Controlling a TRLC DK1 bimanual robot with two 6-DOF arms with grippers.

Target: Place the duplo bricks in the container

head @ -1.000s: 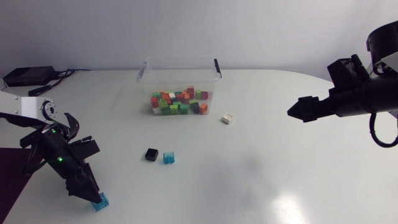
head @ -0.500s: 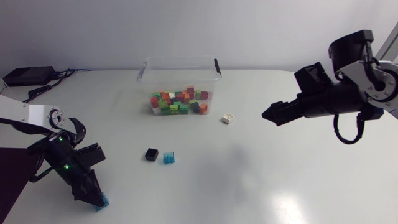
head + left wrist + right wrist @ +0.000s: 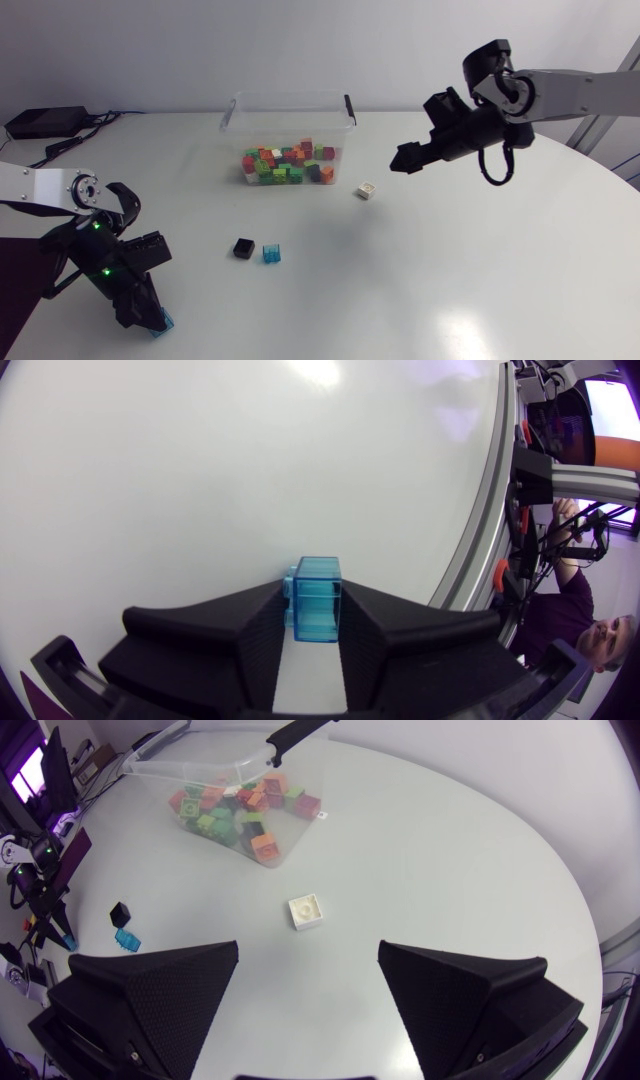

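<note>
Now | container (image 3: 285, 125) holds many mixed bricks (image 3: 288, 165) | left claw (image 3: 150, 318) grips blue brick (image 3: 315, 600) | right claw (image 3: 308, 948) wide

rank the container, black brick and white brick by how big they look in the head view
1. container, by far the largest
2. black brick and white brick: they look about alike, and the white one lies farther from the camera, so no ranking

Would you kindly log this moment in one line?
left gripper: shut on blue brick | right gripper: open, white brick ahead
</note>
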